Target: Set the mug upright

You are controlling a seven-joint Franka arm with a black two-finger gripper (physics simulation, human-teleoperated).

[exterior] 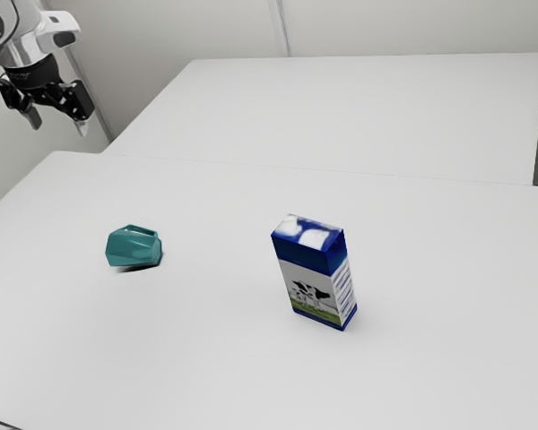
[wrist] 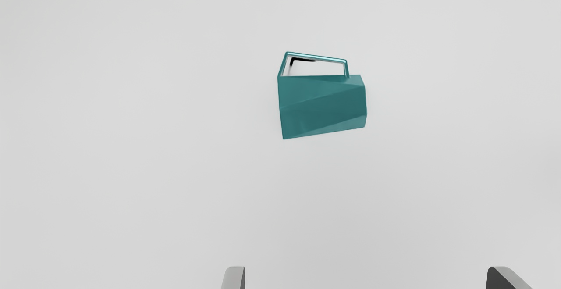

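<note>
Arm (exterior: 18,36) cut off by exterior view's left and top edges; fingers (wrist: 233,278) cropped at wrist view's bottom edge. Mug (wrist: 322,105) interior hidden. Dark line (exterior: 0,422) in exterior view's corner: cropped, can't identify.

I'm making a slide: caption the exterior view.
Black jaws hang open; on the white table, a faceted teal mug lies on its side; a blue-and-white milk carton stands.

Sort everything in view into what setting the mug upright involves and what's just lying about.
Part of the job:
- teal mug, on its side
- gripper, open above the table
- white table, under the mug

Just lying about:
- blue-and-white carton with a cow picture
</note>
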